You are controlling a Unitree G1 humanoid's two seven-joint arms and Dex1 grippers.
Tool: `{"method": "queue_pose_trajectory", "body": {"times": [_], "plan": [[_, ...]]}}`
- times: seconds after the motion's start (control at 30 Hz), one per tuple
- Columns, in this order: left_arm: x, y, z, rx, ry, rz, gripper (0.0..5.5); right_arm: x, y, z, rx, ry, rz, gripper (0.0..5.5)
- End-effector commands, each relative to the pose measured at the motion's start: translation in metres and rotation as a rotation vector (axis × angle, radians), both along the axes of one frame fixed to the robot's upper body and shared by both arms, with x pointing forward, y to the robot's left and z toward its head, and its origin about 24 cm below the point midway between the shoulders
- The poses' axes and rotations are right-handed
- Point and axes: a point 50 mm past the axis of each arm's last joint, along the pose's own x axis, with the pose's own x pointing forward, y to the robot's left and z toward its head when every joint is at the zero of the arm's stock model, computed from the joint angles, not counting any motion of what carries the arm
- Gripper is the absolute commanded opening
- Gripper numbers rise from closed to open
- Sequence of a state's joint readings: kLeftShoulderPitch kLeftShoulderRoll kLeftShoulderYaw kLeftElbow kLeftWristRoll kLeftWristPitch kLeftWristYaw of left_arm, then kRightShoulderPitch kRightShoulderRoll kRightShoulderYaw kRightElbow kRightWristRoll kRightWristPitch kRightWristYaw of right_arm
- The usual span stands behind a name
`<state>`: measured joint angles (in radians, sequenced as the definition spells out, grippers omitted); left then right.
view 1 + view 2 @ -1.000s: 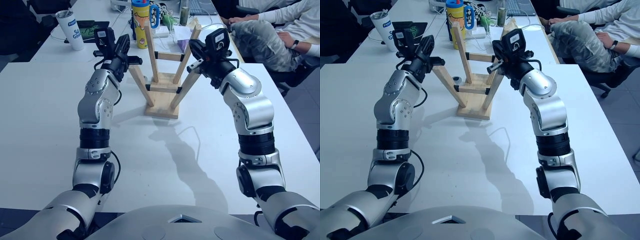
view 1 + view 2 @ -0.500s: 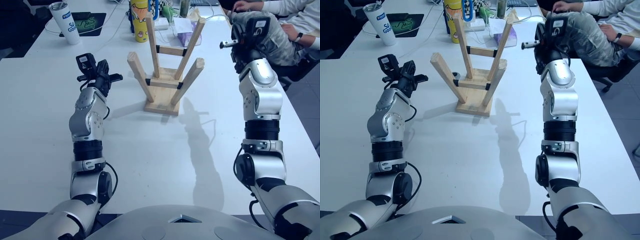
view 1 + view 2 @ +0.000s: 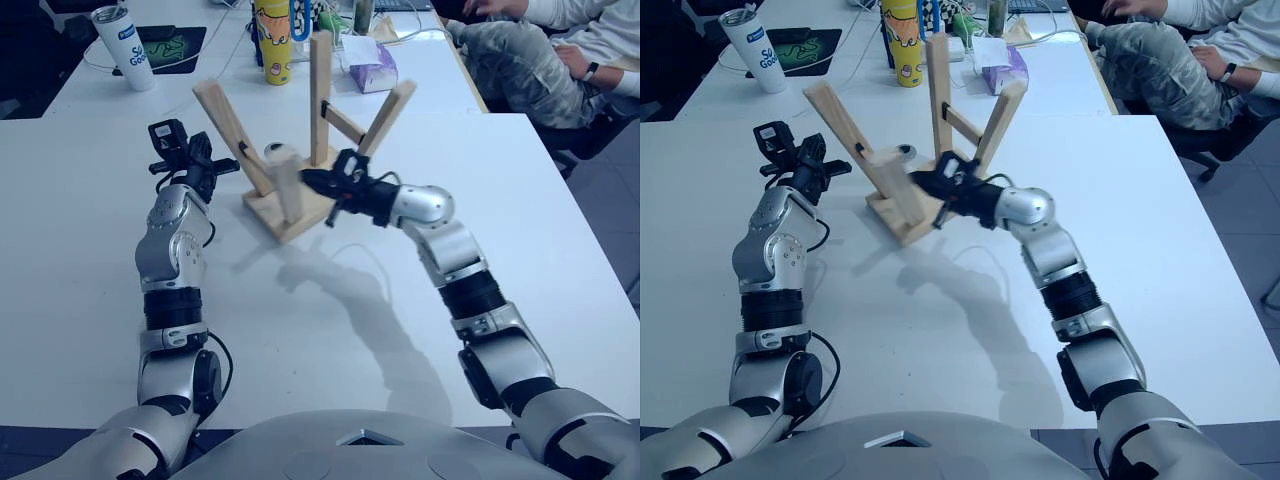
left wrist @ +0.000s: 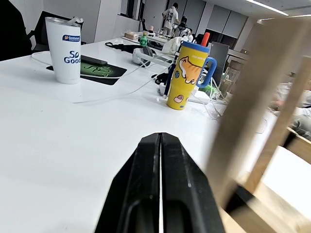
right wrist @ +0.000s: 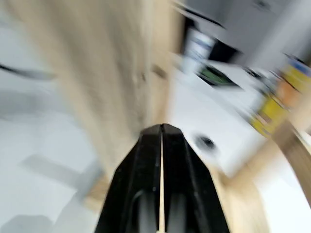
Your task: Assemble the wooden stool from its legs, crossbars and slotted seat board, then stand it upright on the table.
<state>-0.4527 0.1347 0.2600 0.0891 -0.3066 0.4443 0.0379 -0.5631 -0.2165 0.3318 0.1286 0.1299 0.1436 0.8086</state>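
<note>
Two grippers, fingers closed, empty. Stool (image 3: 320, 130) upside-down mid-frame, legs up; R gripper (image 3: 306, 178) at its front leg, L gripper (image 3: 228, 166) just left.

Lit brightly and evenly from overhead, with ceiling strip lights (image 4: 272, 4) glowing far back in the left wrist view. Laid only soft, pale shadows on the white table (image 3: 90, 200) beside the wooden stool (image 3: 320, 110).
</note>
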Motion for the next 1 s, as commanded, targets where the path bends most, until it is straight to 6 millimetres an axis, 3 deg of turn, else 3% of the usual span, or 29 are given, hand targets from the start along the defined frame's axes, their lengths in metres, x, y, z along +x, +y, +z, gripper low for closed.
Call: {"method": "queue_pose_trajectory", "body": {"times": [0.03,0.13,0.3,0.37,0.43,0.47,0.53,0.6,0.67,0.73,0.87,1.0], "plan": [[-0.007,0.028,-0.004,0.047,0.028,0.09,0.02,-0.002,0.013,0.024,0.022,-0.083,-0.01,0.0],[-0.014,0.046,-0.011,0.093,0.056,0.146,0.02,0.009,-0.002,0.052,0.18,-0.138,-0.169,0.0],[-0.022,0.054,-0.029,0.106,0.112,0.173,0.02,0.007,-0.039,0.148,0.688,-0.229,-0.325,0.0],[-0.022,0.05,-0.033,0.104,0.122,0.159,0.02,0.016,-0.063,0.178,0.848,-0.235,-0.443,0.0],[-0.022,0.044,-0.035,0.104,0.126,0.14,0.02,0.038,-0.096,0.189,0.907,-0.214,-0.672,0.0],[-0.022,0.043,-0.035,0.107,0.127,0.131,0.02,0.051,-0.107,0.18,0.812,-0.217,-0.798,0.0],[-0.022,0.041,-0.035,0.114,0.128,0.117,0.02,0.076,-0.119,0.138,0.49,-0.206,-1.004,0.0],[-0.022,0.04,-0.036,0.124,0.132,0.103,0.02,0.089,-0.126,0.079,0.22,-0.116,-1.076,0.0],[-0.022,0.037,-0.037,0.139,0.138,0.08,0.02,0.088,-0.128,0.035,0.08,-0.046,-1.048,0.0],[-0.021,0.035,-0.038,0.147,0.143,0.066,0.02,0.084,-0.122,0.019,0.031,-0.074,-0.964,0.0],[-0.022,0.031,-0.042,0.155,0.156,0.037,0.02,0.06,-0.088,0.006,0.056,-0.106,-0.605,0.0],[-0.021,0.024,-0.041,0.166,0.155,-0.004,0.02,0.041,-0.07,-0.005,0.032,-0.066,-0.388,0.0]]}}
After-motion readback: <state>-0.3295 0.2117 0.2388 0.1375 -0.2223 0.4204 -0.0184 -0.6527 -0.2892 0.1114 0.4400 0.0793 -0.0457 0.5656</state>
